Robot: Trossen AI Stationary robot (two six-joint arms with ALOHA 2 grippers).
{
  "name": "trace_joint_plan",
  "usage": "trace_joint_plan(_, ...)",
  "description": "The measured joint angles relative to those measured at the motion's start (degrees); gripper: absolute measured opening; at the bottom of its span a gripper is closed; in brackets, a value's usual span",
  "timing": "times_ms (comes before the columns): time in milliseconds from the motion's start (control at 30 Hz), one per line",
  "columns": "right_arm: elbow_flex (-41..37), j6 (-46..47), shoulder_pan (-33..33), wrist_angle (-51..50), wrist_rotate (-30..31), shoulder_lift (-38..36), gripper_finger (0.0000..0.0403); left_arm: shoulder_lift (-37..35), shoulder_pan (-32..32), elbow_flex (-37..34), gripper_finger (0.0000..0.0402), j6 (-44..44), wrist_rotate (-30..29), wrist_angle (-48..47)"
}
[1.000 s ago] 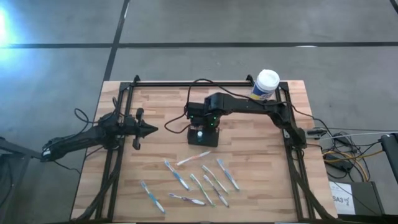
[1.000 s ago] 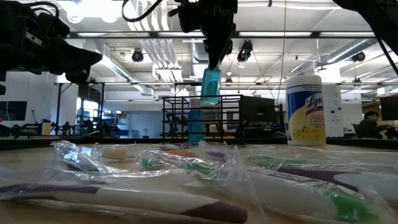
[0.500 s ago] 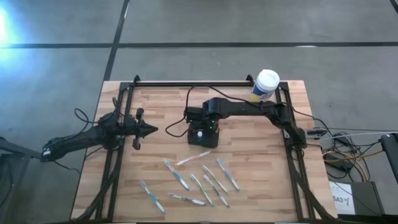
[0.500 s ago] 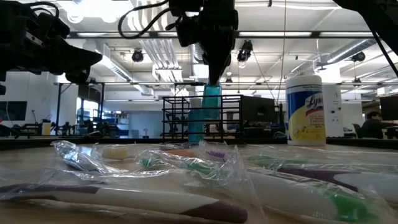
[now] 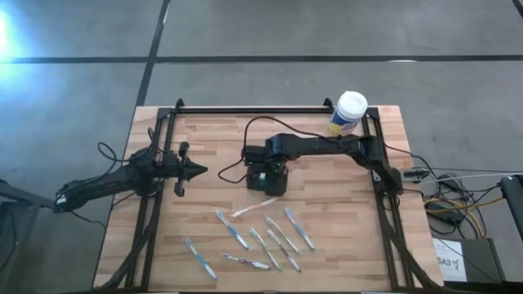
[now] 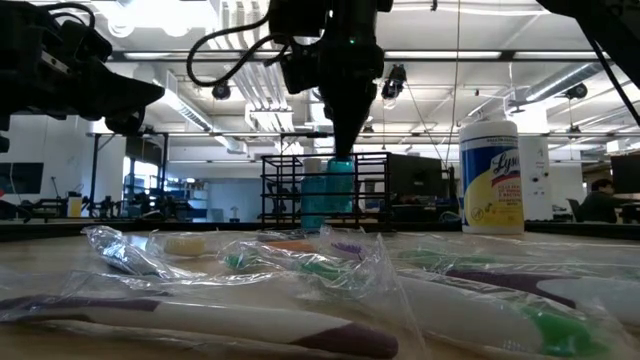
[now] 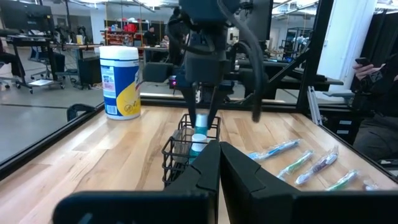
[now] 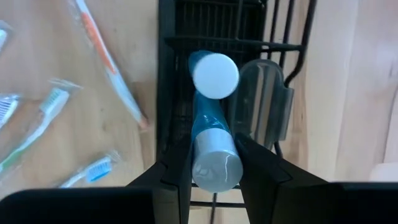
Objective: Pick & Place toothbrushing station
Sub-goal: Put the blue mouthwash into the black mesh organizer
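Observation:
The toothbrushing station, a small black mesh holder (image 5: 268, 180) (image 6: 300, 190) (image 7: 177, 149), stands on the table's middle. A teal tube with a white cap (image 8: 215, 73) stands upright in it. My right gripper (image 5: 266, 167) (image 6: 341, 148) is over the holder, pointing down and shut on a second teal tube (image 8: 211, 146) (image 6: 340, 185), whose lower part is down between the holder's walls. My left gripper (image 5: 200, 171) (image 7: 217, 149) waits shut at the table's left, pointing level toward the holder. My right gripper pinches the teal tube by its upper, grey end (image 8: 215, 167), one finger (image 8: 177, 165) on each side. The fingers come from above, pointing down. The tube hangs upright below them, its lower part inside the holder beside the white-capped tube. Whether it touches the holder's floor is hidden.
Several wrapped toothbrushes (image 5: 261, 233) (image 6: 300, 270) lie on the wood nearer the front edge. A round canister with a white lid and yellow label (image 5: 350, 110) (image 6: 491, 175) stands at the far right. A clear plastic piece (image 8: 261, 106) sits at the holder's side.
My right gripper has gone straight down over the holder with the teal tube still in its fingers. The tube, which hung clear above the holder, now has its lower part inside it, next to the white-capped tube.

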Motion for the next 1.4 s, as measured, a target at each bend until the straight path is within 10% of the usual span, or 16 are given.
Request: trace_joint_plan(1400,-4.8,-3.5,-1.0,6.4,-1.6,0.0,0.0091,0.0,0.0,-0.1,0.0012,-1.0,0.0,-0.1)
